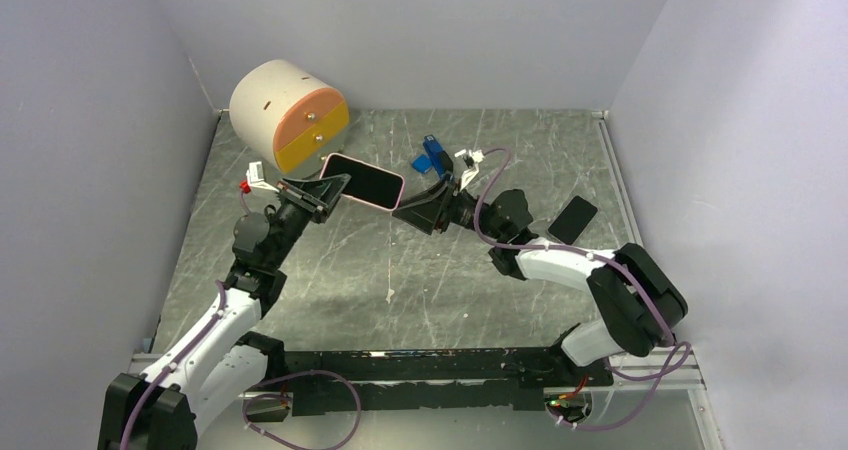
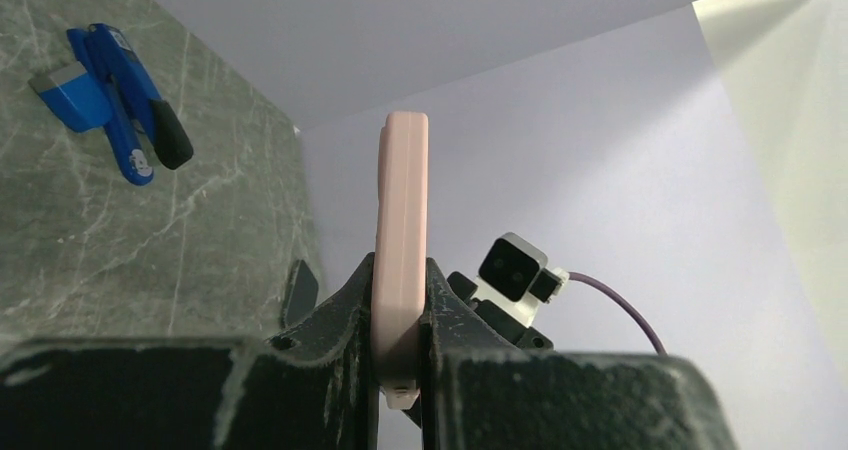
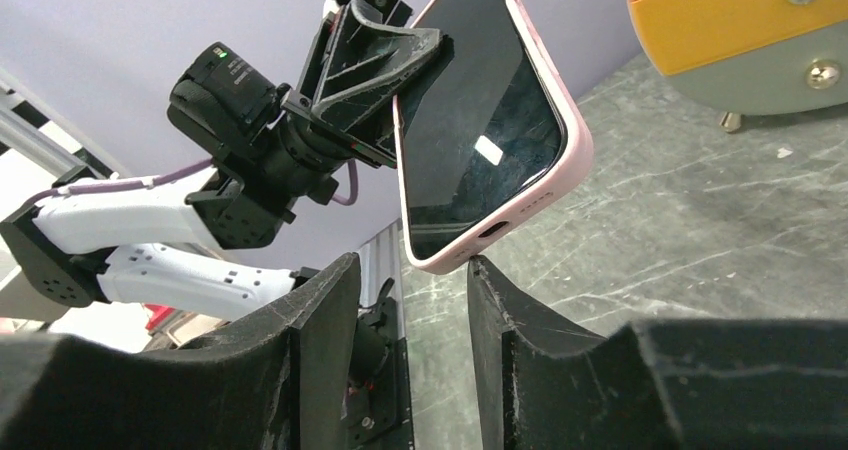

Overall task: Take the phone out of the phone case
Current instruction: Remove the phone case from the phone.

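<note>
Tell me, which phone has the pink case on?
The lifted phone in the left tool; the black phone lies bare on the table, far right.

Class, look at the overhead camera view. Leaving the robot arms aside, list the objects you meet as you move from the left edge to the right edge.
round drawer unit → phone in its pink case → blue clamp → black phone

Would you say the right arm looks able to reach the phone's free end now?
Probably yes: the left gripper holds the phone aloft by its other end, and the right gripper has its open jaws right at the free end, nothing between.
</note>
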`<state>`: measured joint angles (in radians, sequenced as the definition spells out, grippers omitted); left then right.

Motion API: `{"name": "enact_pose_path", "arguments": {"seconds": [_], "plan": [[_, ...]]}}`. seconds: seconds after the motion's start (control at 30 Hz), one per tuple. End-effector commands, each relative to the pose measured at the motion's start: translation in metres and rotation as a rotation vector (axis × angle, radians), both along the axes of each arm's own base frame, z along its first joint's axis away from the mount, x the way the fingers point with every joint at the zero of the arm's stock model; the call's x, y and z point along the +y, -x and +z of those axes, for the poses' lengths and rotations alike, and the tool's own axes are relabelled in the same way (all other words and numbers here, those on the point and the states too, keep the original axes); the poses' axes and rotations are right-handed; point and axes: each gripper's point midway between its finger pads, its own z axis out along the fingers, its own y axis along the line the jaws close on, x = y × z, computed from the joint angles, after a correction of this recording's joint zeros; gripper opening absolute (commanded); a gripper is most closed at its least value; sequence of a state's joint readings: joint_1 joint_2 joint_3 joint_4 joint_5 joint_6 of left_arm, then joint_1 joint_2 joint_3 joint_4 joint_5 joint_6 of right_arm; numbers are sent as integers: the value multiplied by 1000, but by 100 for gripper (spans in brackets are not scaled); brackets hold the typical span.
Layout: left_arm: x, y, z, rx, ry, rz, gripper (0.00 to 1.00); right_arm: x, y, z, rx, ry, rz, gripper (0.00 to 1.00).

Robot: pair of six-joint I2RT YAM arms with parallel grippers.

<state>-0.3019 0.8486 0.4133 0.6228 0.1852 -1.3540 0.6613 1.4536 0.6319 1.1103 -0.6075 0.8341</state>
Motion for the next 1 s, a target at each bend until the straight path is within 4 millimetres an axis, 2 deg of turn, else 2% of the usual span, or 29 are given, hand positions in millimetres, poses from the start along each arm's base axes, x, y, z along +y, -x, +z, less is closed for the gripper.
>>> {"name": "enact_pose_path", "arguments": {"seconds": [0.0, 0.3, 0.47, 0.67, 0.73, 0.97], "plan": [[-4, 15, 39, -126, 77, -55, 2, 5, 10, 37, -103, -87, 64, 45], [-6, 19, 42, -133, 96, -80, 3, 8, 8, 41, -115, -93, 71, 41], [-8, 18, 39, -117, 97, -89, 3, 9, 10, 42, -136, -89, 87, 30], [-15, 13, 28, -55, 99, -128, 2, 11, 13, 39, -213, -55, 102, 6], [-20, 13, 25, -41, 93, -154, 2, 11, 12, 38, -244, -35, 94, 1], [-31, 14, 25, -26, 57, -225, 3, 12, 4, 23, -331, 61, 60, 0]]}}
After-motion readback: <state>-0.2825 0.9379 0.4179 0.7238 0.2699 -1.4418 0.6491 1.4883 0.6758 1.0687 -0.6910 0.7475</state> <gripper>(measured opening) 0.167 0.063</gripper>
